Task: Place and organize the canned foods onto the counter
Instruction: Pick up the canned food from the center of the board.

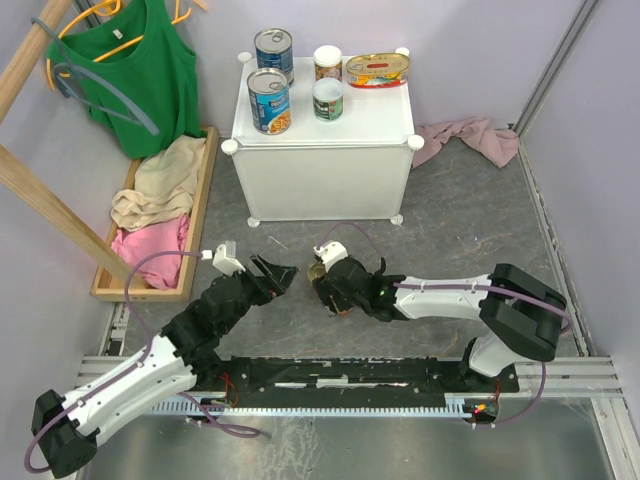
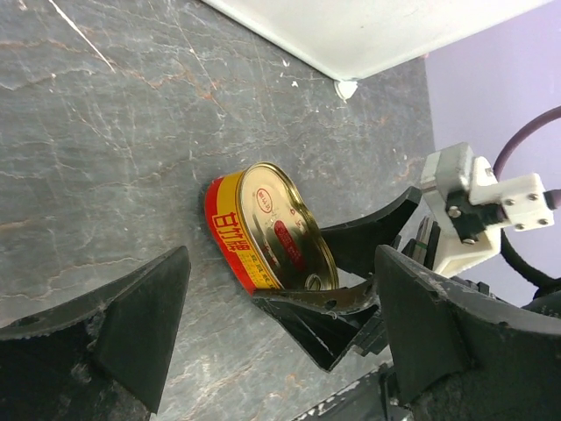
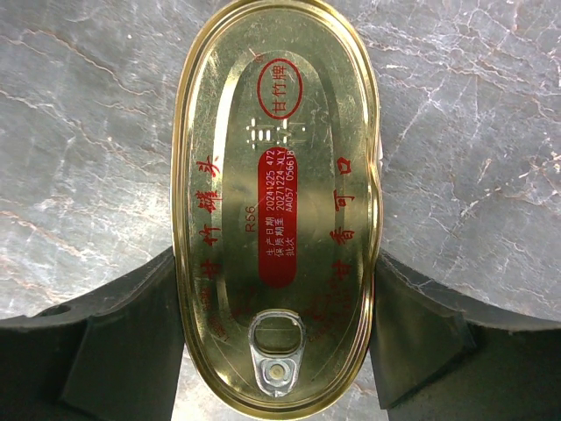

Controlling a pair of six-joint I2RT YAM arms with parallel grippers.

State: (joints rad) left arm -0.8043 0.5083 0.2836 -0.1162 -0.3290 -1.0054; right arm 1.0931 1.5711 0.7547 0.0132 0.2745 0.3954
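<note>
Left pincer (image 1: 278, 270): held apart, empty.
Right pincer (image 1: 325, 283): clamped on tilted oval tin (image 3: 276, 210).
White desk (image 1: 320, 165): five cans (image 1: 268, 100) set along rear and left edges; front-right corner bare.

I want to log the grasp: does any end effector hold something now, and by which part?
The right end effector grips the oval gold tin by its long sides, near the pull-tab end. The left end effector is open, holding nothing.
</note>
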